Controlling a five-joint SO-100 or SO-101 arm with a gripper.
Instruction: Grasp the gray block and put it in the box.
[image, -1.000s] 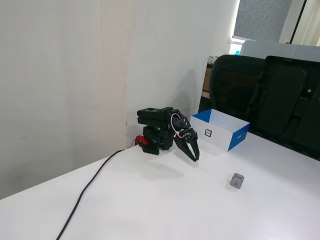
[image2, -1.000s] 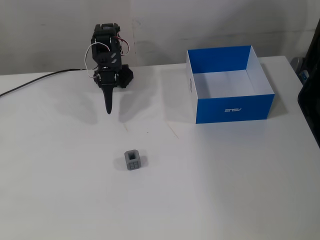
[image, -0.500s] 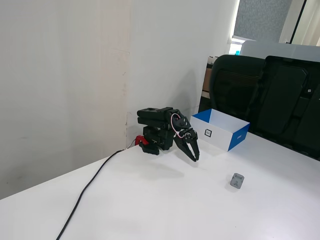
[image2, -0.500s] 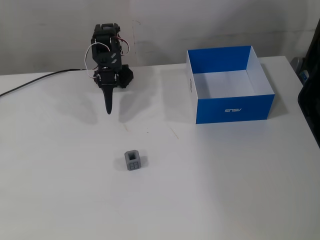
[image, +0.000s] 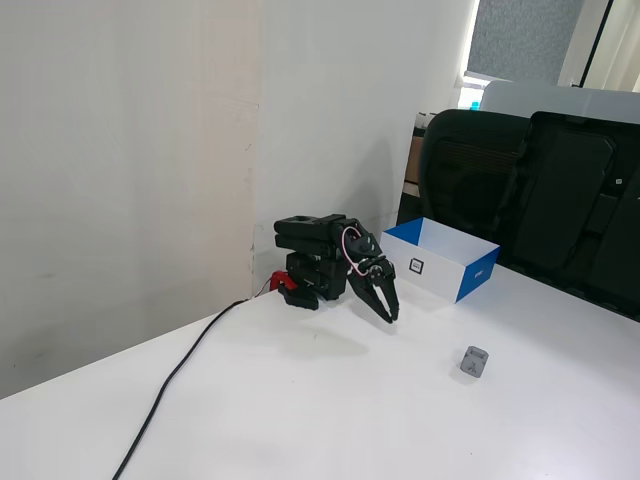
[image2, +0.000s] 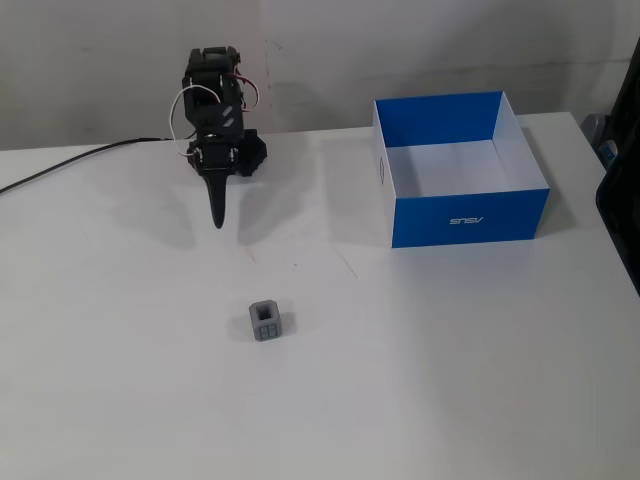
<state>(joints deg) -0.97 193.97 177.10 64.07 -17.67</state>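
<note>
The black two-finger gripper (image2: 217, 222) hangs above the tabletop with its fingers pressed together into one tapering point; it holds nothing and touches nothing. In a fixed view from the side (image: 392, 316) the same narrow wedge slants down and away from the folded black arm (image: 318, 250), its tip a little above the surface. White and reddish wires loop over the arm's upper joint, and a small red clamp (image: 285, 281) sits at the base behind the gripper.

The small matte gray cube with rounded corners (image2: 265, 321) rests on the smooth white table (image2: 450, 380), well apart from the gripper's tip, out in front of it and slightly to the right in a fixed view from the front. Its upper face shows a recessed darker square. From the side the cube (image: 474, 361) lies to the right of the tip and nearer the camera.

The shallow open-top cardboard box, with two opposite walls blue and the other two white, stands to the right of the gripper in the front view, well apart from both the gripper and the cube. In the side view a small black square label marks the box's (image: 436, 274) white wall.

A black cable (image: 175, 373) trails from the arm's base across the table. Black office chairs (image: 540, 185) stand beyond the box.
</note>
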